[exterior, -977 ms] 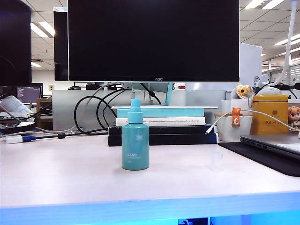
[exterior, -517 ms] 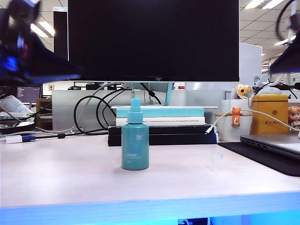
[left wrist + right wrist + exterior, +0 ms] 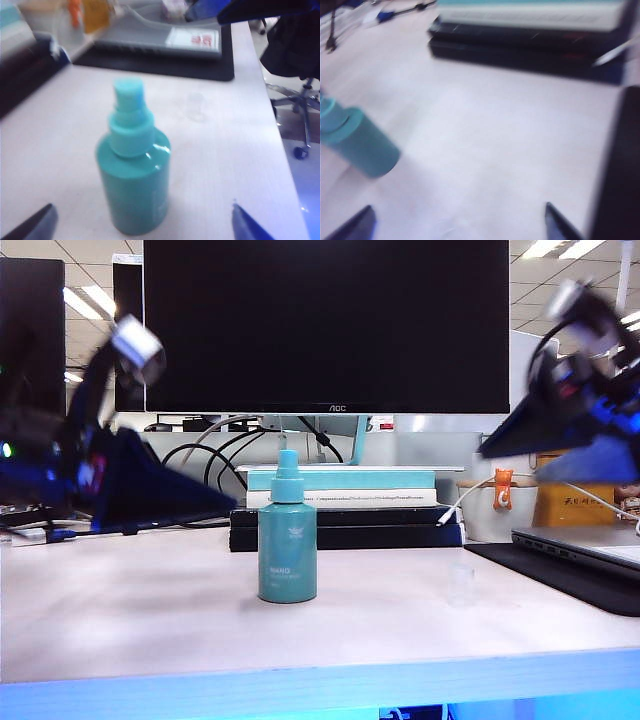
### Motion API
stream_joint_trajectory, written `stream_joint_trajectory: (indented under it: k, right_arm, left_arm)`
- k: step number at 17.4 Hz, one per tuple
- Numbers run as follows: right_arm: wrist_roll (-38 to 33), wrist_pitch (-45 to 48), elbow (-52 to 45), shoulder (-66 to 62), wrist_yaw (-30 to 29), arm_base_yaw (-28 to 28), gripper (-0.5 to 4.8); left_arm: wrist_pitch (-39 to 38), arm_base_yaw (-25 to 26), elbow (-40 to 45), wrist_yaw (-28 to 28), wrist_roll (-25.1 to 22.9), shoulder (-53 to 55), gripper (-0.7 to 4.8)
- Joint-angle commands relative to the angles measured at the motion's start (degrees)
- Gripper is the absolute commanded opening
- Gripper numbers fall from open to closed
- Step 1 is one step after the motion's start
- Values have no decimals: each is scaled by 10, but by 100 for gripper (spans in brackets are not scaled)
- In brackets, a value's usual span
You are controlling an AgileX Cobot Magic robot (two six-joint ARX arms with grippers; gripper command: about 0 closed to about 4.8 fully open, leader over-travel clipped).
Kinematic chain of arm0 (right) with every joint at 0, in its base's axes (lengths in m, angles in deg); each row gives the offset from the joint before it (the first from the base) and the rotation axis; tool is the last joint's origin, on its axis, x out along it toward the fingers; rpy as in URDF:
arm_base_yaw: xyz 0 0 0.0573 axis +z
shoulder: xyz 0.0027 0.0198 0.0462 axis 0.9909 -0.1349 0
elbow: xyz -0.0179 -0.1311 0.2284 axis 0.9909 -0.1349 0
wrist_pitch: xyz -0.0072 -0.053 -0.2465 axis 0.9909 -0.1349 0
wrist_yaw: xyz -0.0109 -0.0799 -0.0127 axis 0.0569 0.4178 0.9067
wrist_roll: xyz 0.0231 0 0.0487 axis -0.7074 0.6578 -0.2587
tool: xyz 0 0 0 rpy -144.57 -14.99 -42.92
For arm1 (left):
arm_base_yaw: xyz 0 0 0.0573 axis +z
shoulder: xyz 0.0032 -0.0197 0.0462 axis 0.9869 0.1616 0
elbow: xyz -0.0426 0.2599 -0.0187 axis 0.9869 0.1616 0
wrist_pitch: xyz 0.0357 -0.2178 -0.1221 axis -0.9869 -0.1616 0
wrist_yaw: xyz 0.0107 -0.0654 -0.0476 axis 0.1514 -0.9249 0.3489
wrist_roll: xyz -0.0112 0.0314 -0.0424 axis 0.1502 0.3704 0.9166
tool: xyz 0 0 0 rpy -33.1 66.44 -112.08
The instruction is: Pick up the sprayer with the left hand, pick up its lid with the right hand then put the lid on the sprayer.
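**Kid:** On the table, what is closest to the front?

**Robot:** Near the front edge of the pale table [image 3: 130, 630] the sprayer [image 3: 287, 540] stands straight up. It is teal, with a thin nozzle head on top and white letters on its side. Nothing covers the nozzle.

**Kid:** Where is the lid?

**Robot:** The lid [image 3: 461, 584] sits on the table too, off to the right of the sprayer and apart from it. It is clear, so it is hard to see. In my left wrist view the lid [image 3: 195, 106] looks like a faint little cup past the sprayer [image 3: 133, 170].

**Kid:** Are you holding anything?

**Robot:** No. My left gripper [image 3: 225, 506] hangs in the air to the left of the sprayer, not touching it. Its two fingers are spread wide, with the sprayer between them and a bit ahead. My right gripper [image 3: 490, 450] is up high on the right, above the lid and well away from it. Its fingers are spread wide too, and nothing is in them. Both arms look blurry.

**Kid:** What is behind all that?

**Robot:** A pile of books [image 3: 345, 508], then a big dark monitor [image 3: 326, 325]. At the right there is a laptop [image 3: 585, 548] on a black mat.
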Motion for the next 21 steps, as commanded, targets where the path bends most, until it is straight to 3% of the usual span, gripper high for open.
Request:
stream_joint_trajectory:
  k: [1, 5, 11, 13, 16, 19, 21]
  right_arm:
    - [40, 22, 3, -50, 15, 36, 392]
    - [56, 50, 3, -109, 81, 78, 391]
    - [63, 83, 3, -155, 91, 96, 387]
    - [63, 82, 3, -162, 91, 96, 386]
    - [63, 92, 3, -179, 92, 96, 353]
    - [63, 115, 4, -199, 91, 96, 352]
    - [63, 120, 4, -203, 89, 96, 309]
  left_arm:
    - [49, -2, -7, 2, 0, 18, 479]
    - [65, -3, -27, 5, 13, 44, 479]
    - [63, -7, -101, -64, 88, 111, 479]
    - [61, -10, -112, -87, 91, 121, 479]
    - [56, -18, -115, -87, 84, 131, 479]
    - [56, -25, -115, -86, 82, 140, 479]
    - [57, -28, -115, -82, 77, 143, 479]
